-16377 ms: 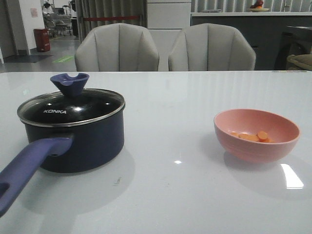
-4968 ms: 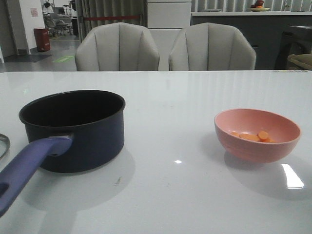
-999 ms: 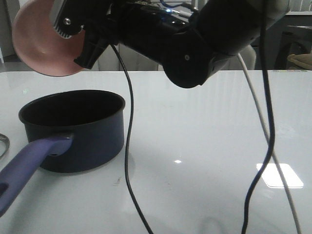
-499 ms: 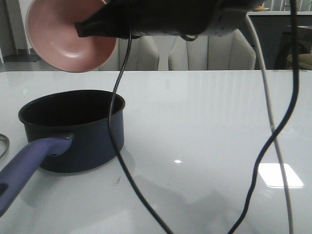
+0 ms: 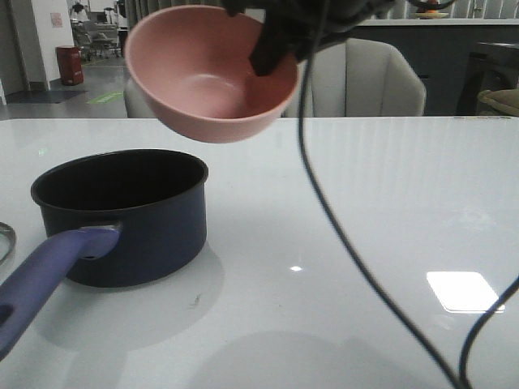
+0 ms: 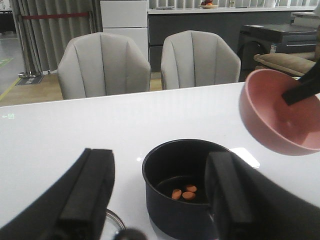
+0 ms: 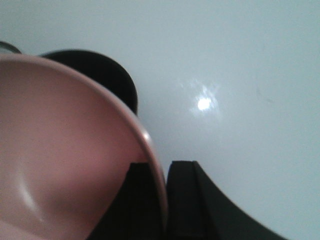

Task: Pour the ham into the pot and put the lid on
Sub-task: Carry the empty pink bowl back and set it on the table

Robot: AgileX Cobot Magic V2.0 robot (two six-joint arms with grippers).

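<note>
The dark navy pot [image 5: 130,219] stands open on the table's left, its purple handle [image 5: 45,275] pointing toward the front. In the left wrist view three ham slices [image 6: 184,191] lie on the bottom of the pot [image 6: 175,210]. My right gripper [image 5: 272,49] is shut on the rim of the pink bowl [image 5: 207,77], which hangs empty and nearly upright above and to the right of the pot. Its fingers pinch that rim [image 7: 159,172]. My left gripper [image 6: 160,156] is open and empty, just short of the pot. Only a sliver of the lid [image 5: 6,240] shows, lying left of the pot.
Black cables [image 5: 340,243] from the right arm hang across the middle and right of the front view. Two grey chairs [image 5: 369,77] stand behind the table's far edge. A bright light patch [image 5: 462,292] lies on the table at the right.
The right arm has swung the pink bowl rightward from over the pot's left side and turned it from tipped over toward upright. The arm itself has risen mostly out of the front view.
</note>
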